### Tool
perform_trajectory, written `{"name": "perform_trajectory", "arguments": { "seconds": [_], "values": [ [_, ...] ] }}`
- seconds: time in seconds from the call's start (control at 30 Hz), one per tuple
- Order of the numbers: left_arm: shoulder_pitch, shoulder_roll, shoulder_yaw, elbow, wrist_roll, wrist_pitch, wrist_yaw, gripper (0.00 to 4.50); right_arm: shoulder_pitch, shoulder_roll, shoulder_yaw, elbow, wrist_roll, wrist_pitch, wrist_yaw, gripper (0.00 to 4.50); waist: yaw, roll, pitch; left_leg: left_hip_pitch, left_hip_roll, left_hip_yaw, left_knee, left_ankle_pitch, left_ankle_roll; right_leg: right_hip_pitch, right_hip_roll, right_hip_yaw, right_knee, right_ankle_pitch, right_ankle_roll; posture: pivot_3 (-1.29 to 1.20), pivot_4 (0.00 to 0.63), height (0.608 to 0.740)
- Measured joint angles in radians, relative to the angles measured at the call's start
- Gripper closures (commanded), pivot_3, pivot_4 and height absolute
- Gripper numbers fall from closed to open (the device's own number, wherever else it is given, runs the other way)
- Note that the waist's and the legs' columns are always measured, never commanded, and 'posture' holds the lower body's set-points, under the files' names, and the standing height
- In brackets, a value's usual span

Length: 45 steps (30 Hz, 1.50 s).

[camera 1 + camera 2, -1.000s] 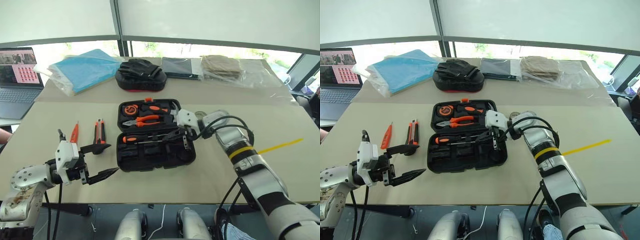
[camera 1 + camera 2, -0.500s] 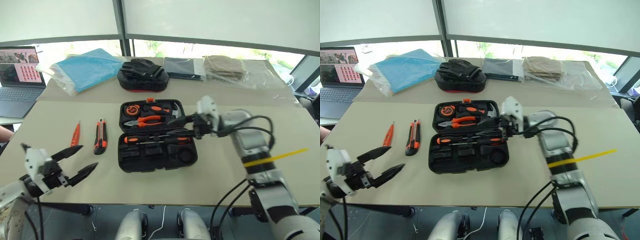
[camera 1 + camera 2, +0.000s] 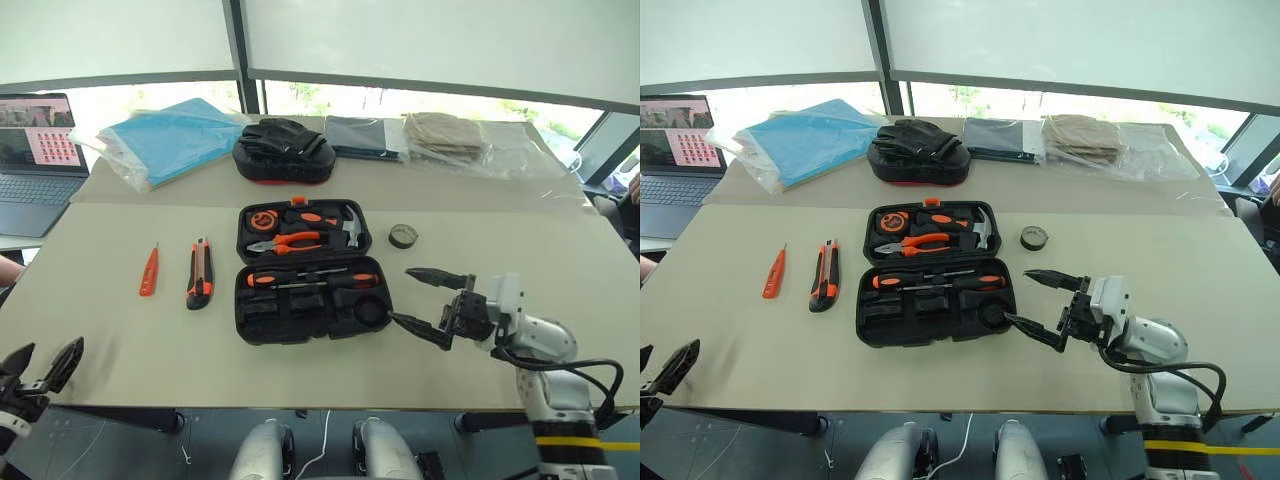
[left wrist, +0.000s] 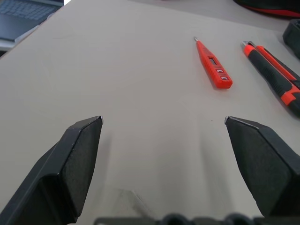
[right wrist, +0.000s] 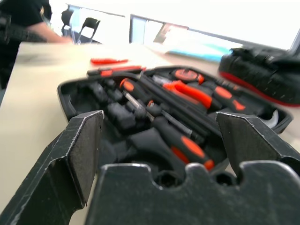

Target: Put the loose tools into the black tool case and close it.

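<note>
**Q:** Beside the right claw (image 3: 428,301), what is stowed?

**A:** Two long screwdrivers (image 3: 310,279) are seated in the open black tool case (image 3: 311,272). The tape roll (image 3: 403,236), just beyond that empty, spread claw, the utility knife (image 3: 199,274) and the small screwdriver (image 3: 149,271) remain out.

**Q:** And the surroundings?

**A:** The beige table (image 3: 520,260) is backed by windows. The left claw (image 3: 38,368), also spread, is kept at its near edge.

Right claw (image 3: 428,298), jaws wide, just beside open case (image 3: 312,271); bare table (image 3: 480,250) behind it, tape roll (image 3: 403,236) beyond. Left claw (image 4: 164,123): table bare ahead up to small screwdriver (image 4: 213,71) and knife (image 4: 275,77).
</note>
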Motion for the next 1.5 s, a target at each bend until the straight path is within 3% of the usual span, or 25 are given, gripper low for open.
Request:
{"name": "perform_trajectory", "arguments": {
  "seconds": [0.17,0.3,0.5,0.67,0.8,1.03,1.07,1.17,1.33,1.5],
  "values": [
    [-0.24,0.186,-0.103,0.012,-0.001,0.24,0.148,0.0,-0.089,0.0,0.015,-0.074,0.052,0.03,-0.027,0.07,0.016,0.0,0.0,0.002,0.001,0.001,0.001,0.0,-0.001,0.0,0.0,-0.002,0.0,0.002,-0.001,0.0,0.15,0.74],
    [-0.485,0.241,-0.239,0.082,-0.018,0.466,0.221,0.0,-0.177,0.014,0.043,-0.101,0.093,0.068,-0.052,0.07,0.015,0.0,0.0,0.0,0.0,0.001,0.0,0.001,0.0,0.003,0.002,-0.002,0.0,0.007,0.005,0.0,0.15,0.74],
    [-0.664,0.229,-0.426,0.23,0.067,0.564,0.256,0.0,-0.2,0.034,0.082,-0.078,0.09,0.056,-0.045,0.07,0.004,-0.002,0.001,0.0,0.0,0.001,-0.001,0.003,0.004,0.0,0.004,-0.001,0.005,0.005,0.003,0.0,0.15,0.74],
    [-0.787,0.216,-0.501,0.343,0.152,0.55,0.256,0.0,-0.229,0.059,0.103,-0.056,0.088,0.018,-0.031,0.07,0.005,-0.002,0.001,0.003,0.001,0.001,-0.001,0.004,0.002,0.003,0.004,-0.001,0.007,0.004,0.002,0.0,0.15,0.74],
    [-0.844,0.221,-0.554,0.411,0.211,0.542,0.221,1.15,-0.232,0.058,0.111,-0.032,0.086,-0.001,-0.015,0.0,0.013,-0.002,0.001,0.006,0.001,0.001,-0.001,0.005,0.001,0.004,0.004,-0.001,0.008,0.004,0.002,0.0,0.15,0.74],
    [-0.828,0.238,-0.555,0.453,0.278,0.481,0.151,3.83,-0.238,0.025,0.115,-0.046,0.087,-0.003,0.015,0.0,0.016,-0.002,0.001,0.005,0.001,0.002,-0.001,0.004,0.002,0.003,0.002,0.0,0.008,0.004,0.002,0.0,0.15,0.74],
    [-0.816,0.238,-0.544,0.454,0.28,0.457,0.134,4.05,-0.237,0.023,0.116,-0.058,0.087,-0.001,0.014,0.0,0.016,-0.002,0.001,0.005,0.001,0.002,-0.001,0.004,0.002,0.002,0.001,0.0,0.008,0.004,0.002,0.0,0.15,0.74],
    [-0.786,0.256,-0.544,0.459,0.29,0.388,0.055,4.05,-0.229,0.01,0.116,-0.08,0.088,0.011,0.008,0.0,0.016,-0.002,0.001,0.003,0.001,0.002,-0.001,0.001,-0.003,0.001,-0.001,0.0,0.007,0.004,0.002,0.0,0.15,0.74],
    [-0.781,0.321,-0.564,0.459,0.305,0.166,-0.208,4.05,-0.186,-0.073,0.101,-0.117,0.1,0.072,-0.009,0.0,0.019,-0.005,0.003,-0.008,0.001,0.001,0.0,0.0,-0.006,-0.01,-0.006,-0.002,0.007,0.005,0.0,0.0,0.15,0.74],
    [-0.813,0.383,-0.683,0.234,0.306,-0.107,-0.587,4.05,-0.156,-0.258,0.089,-0.137,0.102,0.229,-0.003,0.0,0.019,-0.003,0.003,-0.012,0.0,0.003,0.0,0.001,0.001,-0.013,-0.013,-0.005,0.006,0.002,-0.006,0.0,0.15,0.74]
  ]
}}
